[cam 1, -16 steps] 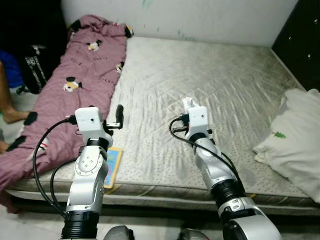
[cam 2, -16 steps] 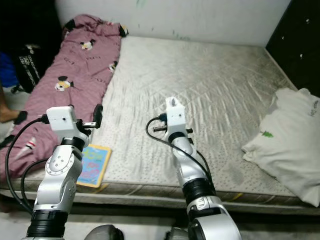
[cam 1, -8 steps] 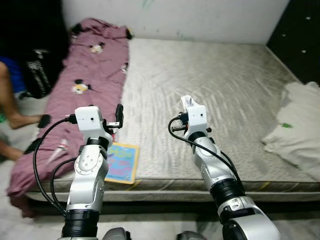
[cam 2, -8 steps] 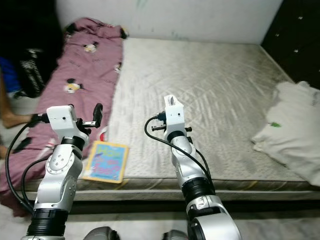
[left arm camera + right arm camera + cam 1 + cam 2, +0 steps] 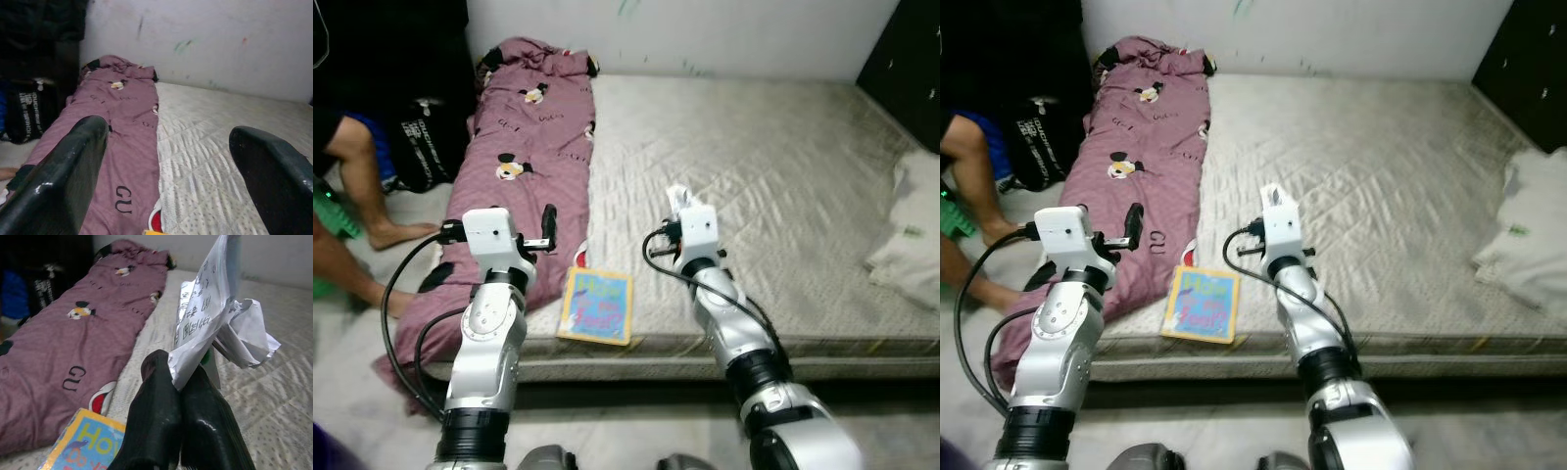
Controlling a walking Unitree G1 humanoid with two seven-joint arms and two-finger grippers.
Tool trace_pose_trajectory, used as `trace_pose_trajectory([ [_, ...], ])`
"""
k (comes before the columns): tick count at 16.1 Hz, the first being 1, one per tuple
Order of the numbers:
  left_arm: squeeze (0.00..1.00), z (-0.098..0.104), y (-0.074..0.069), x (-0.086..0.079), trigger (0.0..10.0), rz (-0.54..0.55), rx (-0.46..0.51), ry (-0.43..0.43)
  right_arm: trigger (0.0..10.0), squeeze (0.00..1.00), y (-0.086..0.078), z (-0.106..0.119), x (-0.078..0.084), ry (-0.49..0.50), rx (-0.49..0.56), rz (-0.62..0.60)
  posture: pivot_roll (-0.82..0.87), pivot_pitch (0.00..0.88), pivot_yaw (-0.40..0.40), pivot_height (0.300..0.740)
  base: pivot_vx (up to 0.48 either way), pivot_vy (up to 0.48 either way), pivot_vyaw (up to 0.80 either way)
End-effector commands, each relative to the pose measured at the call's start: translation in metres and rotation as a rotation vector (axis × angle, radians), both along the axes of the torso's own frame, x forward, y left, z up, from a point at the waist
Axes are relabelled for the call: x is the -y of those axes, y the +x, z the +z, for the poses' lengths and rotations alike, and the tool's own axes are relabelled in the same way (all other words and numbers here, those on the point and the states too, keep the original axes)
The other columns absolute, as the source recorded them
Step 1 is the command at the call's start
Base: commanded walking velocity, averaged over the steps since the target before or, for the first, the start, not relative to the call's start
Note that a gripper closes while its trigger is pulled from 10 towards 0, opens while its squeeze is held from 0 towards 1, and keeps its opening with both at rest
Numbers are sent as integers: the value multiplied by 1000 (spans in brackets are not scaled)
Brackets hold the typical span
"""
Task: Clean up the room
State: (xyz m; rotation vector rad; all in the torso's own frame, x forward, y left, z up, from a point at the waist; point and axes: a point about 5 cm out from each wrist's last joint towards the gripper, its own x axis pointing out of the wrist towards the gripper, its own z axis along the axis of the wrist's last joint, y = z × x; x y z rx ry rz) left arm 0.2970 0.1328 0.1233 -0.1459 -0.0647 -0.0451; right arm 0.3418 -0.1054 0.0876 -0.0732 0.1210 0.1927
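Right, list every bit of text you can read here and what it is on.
"GU": on the purple blanket.
"Ho" and "Do": start of the title on the picture book; the rest is cut off.
Crumpled paper in the right tool: printed lines, too blurred to read.
Black bag: white lettering, too small to read.

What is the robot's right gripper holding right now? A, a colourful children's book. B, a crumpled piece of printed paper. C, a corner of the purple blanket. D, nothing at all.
B: in the right wrist view the right gripper has its black fingers closed on a crumpled printed paper, while the book lies on the mattress edge.
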Motion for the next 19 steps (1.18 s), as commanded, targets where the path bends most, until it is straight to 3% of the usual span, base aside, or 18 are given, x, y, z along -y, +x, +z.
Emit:
trace_pose_trajectory([
  [1,0,1,0,-1,10000,-2,4,14,10000,0,2,3,1,5,8,-9,36,3,-31,740,0,476,0],
  [6,0,2,1,-1,10000,0,9,12,10000,0,2,5,-1,-14,26,10,33,5,-31,740,0,476,0],
  [12,0,4,4,-1,10000,3,26,17,10000,0,5,8,-4,-40,47,30,27,3,-31,740,0,474,741],
  [16,0,10,8,1,10000,13,51,29,10000,0,7,12,-5,-56,62,44,28,13,-35,740,0,0,761],
  [19,0,29,17,9,10000,23,98,24,10000,0,11,20,-11,-63,91,66,36,44,-42,740,0,0,0],
])
